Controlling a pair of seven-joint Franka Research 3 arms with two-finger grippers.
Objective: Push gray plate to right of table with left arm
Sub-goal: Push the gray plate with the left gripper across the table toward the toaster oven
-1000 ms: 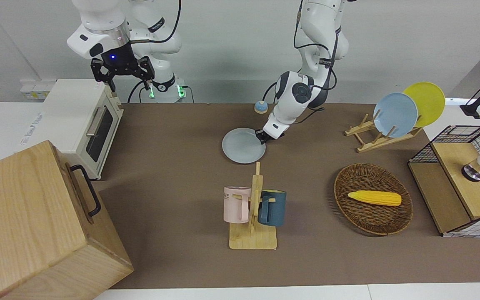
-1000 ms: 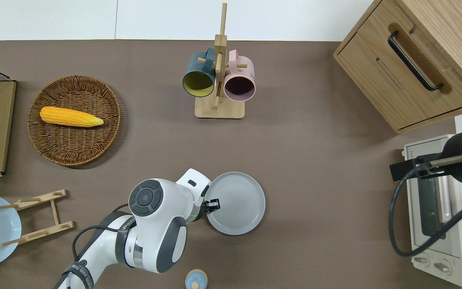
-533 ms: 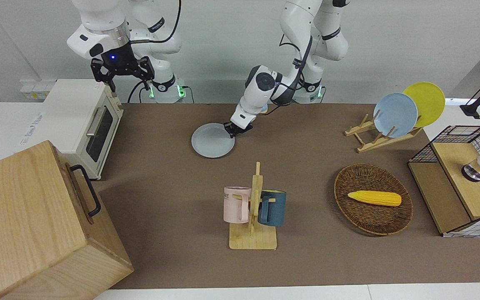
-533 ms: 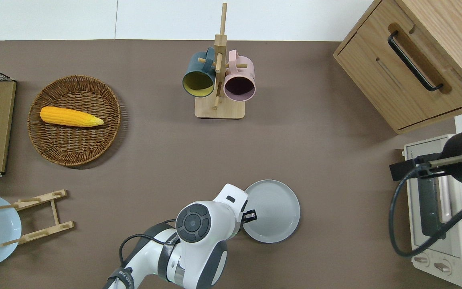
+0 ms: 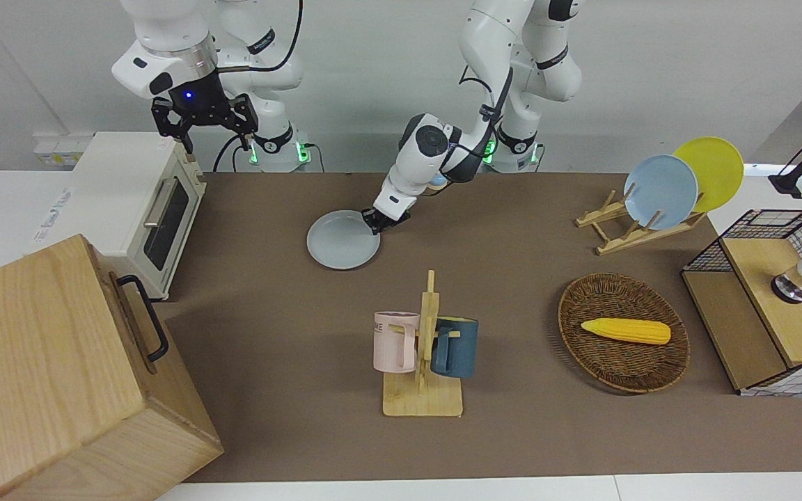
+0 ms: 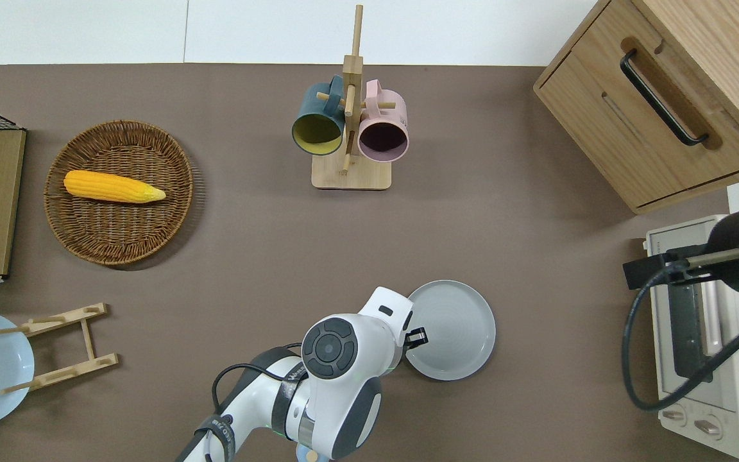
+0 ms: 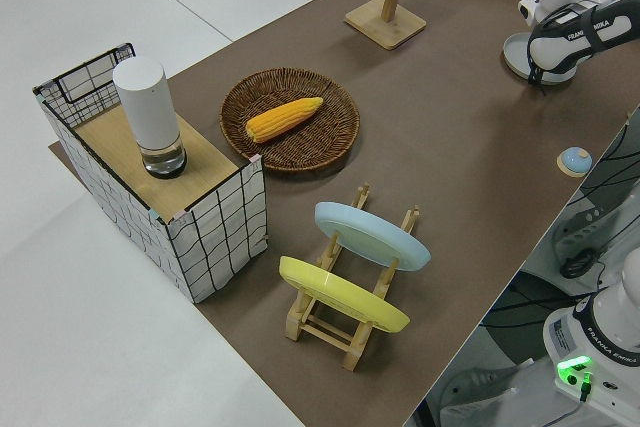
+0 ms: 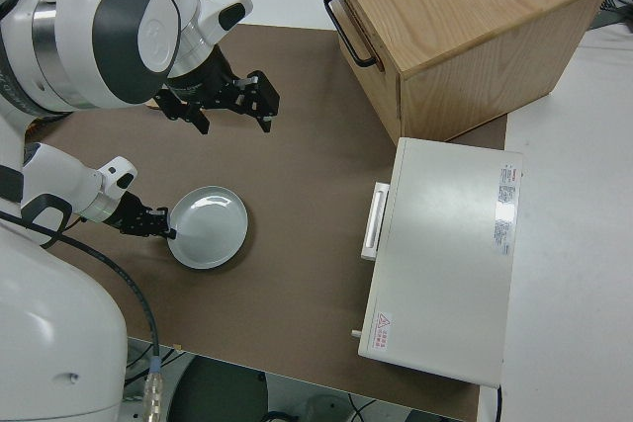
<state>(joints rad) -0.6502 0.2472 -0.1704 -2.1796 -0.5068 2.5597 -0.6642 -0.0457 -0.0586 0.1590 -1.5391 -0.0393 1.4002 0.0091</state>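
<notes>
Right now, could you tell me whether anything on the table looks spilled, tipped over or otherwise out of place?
Nothing stands out. The gray plate lies flat on the table with the left gripper at its rim; the right arm is parked.

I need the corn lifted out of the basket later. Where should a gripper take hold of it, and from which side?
Grip the corn around its thick middle, coming straight down from above, fingers across its width. It lies flat on its side in the shallow wicker basket, lengthwise along the table, and the raised rim would likely block a sideways approach. Its pointed tip looks too narrow for a steady hold.
</notes>
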